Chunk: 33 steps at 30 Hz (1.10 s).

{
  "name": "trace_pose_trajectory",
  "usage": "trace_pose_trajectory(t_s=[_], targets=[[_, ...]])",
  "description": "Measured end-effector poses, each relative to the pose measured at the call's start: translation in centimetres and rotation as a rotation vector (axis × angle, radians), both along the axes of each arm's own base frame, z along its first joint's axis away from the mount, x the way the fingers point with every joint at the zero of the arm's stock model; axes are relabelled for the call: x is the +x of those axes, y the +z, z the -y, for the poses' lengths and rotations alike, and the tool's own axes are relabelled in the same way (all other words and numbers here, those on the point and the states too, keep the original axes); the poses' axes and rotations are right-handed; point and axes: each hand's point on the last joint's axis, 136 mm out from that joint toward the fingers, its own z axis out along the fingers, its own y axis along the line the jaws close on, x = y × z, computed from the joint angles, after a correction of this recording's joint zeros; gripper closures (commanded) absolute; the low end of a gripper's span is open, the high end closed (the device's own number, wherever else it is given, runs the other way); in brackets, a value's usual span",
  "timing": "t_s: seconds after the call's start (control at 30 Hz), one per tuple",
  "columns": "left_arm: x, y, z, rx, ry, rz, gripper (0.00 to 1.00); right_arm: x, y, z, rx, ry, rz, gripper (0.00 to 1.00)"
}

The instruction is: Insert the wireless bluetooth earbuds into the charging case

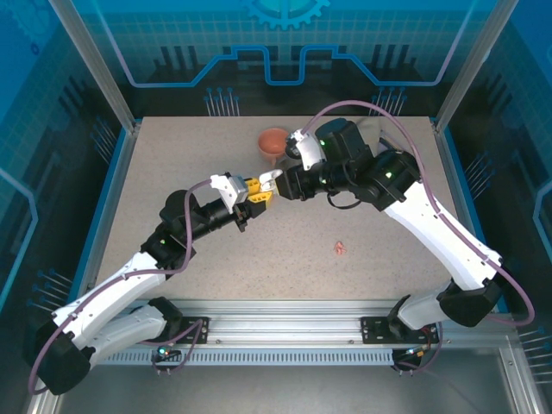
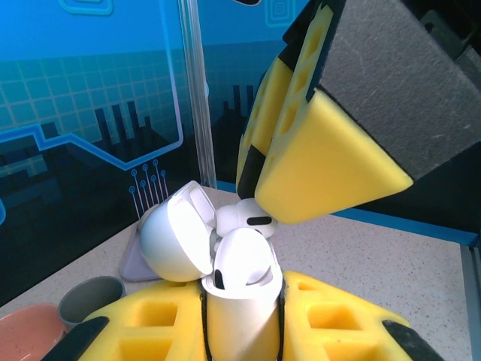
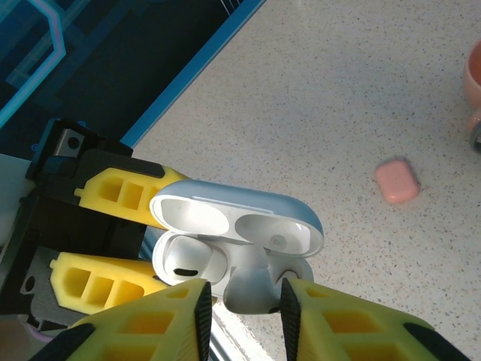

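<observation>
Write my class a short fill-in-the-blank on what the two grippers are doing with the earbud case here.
1. The left gripper grips the white charging case, whose lid is ____.
2. The right gripper is part open near a ____ earbud at the case's free slot.
3. The other earbud already sits ____ the case.
Missing words: open; white; inside.

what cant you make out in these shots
- Top external: the loose pink speck is too small to call earbud or case.
- Left wrist: a yellow finger of the right gripper covers part of the white earbud.
- Right wrist: the pink bowl is cut off by the right edge.
</observation>
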Motion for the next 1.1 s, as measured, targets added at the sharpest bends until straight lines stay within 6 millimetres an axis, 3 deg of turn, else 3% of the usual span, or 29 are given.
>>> trace_pose_trajectory(t_s=[1.1], targets=[[0.1, -0.4, 0.0, 0.009, 0.0, -0.014, 1.0, 1.1, -0.4, 0.7, -0.019, -0.022, 0.006, 0.65]])
